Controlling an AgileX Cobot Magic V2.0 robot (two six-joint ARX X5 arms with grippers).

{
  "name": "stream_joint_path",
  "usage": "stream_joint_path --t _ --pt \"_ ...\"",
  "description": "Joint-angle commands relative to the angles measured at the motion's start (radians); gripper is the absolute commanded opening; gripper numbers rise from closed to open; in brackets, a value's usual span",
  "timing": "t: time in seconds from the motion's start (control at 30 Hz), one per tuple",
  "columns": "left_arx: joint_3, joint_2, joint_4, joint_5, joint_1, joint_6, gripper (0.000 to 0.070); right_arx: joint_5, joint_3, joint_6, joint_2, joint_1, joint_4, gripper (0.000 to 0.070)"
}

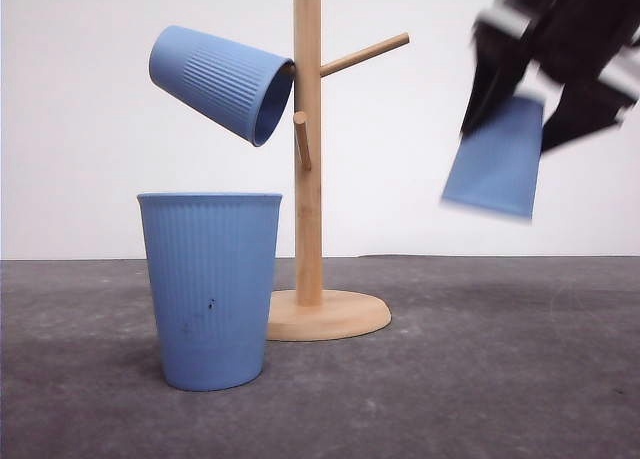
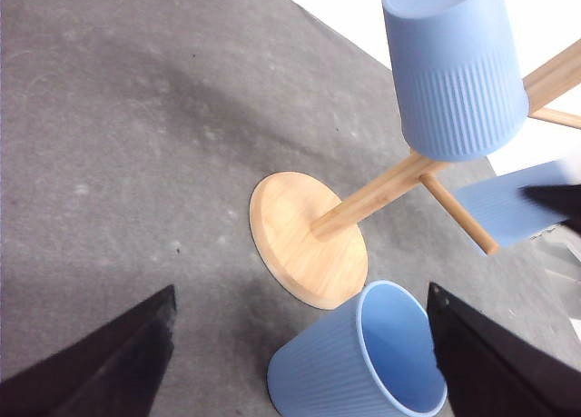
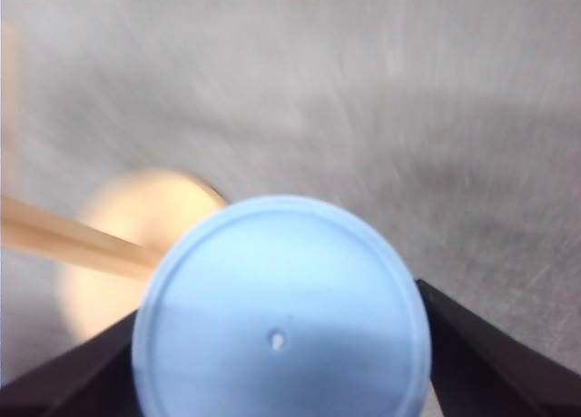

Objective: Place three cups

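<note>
Nearest the front camera, an upright cup stands on the grey table, just in front of the wooden stand and overlapping its round base. One hung cup sits tilted on a left peg, mouth toward the pole. Up at the right, the right gripper grips the third cup in mid-air, mouth downward, blurred. Above the upright cup the left gripper has its fingers spread wide, holding nothing.
</note>
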Motion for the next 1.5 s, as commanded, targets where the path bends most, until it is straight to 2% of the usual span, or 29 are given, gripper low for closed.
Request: stream_joint_path --t 0.0,0.2,0.3,0.47,0.6,0.73,0.83,0.9,1.03,1.47 --pt "0.009 0.005 0.012 -0.004 0.0 0.007 0.0512 -0.06 0.014 0.075 -0.025 -0.024 -0.005 0.0439" --pt "0.009 0.005 0.014 -0.004 0.0 0.007 0.0512 -0.329 -0.005 0.118 -0.158 -0.154 -0.039 0.0439" --pt "0.009 0.005 0.02 -0.004 0.0 0.007 0.0512 -0.404 -0.042 0.132 -0.215 -0.213 -0.019 0.0439" --pt "0.009 0.005 0.02 -0.004 0.0 0.007 0.0512 -0.531 -0.104 0.279 -0.26 -0.249 0.13 0.044" --pt "0.009 0.004 0.019 -0.004 0.0 0.005 0.0512 -0.529 -0.105 0.358 -0.257 -0.208 0.208 0.044" --pt "0.009 0.004 0.019 -0.003 0.0 0.003 0.0512 -0.427 -0.105 0.491 -0.251 -0.135 0.367 0.044" --pt "0.009 0.004 0.019 -0.003 0.0 0.003 0.0512 -0.426 -0.105 0.593 -0.225 -0.108 0.482 0.044" --pt "0.009 0.004 0.019 -0.003 0.0 0.003 0.0512 -0.413 -0.105 0.627 -0.198 -0.081 0.528 0.044" --pt "0.009 0.004 0.019 0.005 0.0 -0.003 0.0512 -0.362 -0.105 0.635 -0.14 -0.014 0.559 0.044" --pt "0.009 0.004 0.019 0.005 0.0 -0.003 0.0512 -0.344 -0.105 0.629 -0.01 0.086 0.6 0.044"
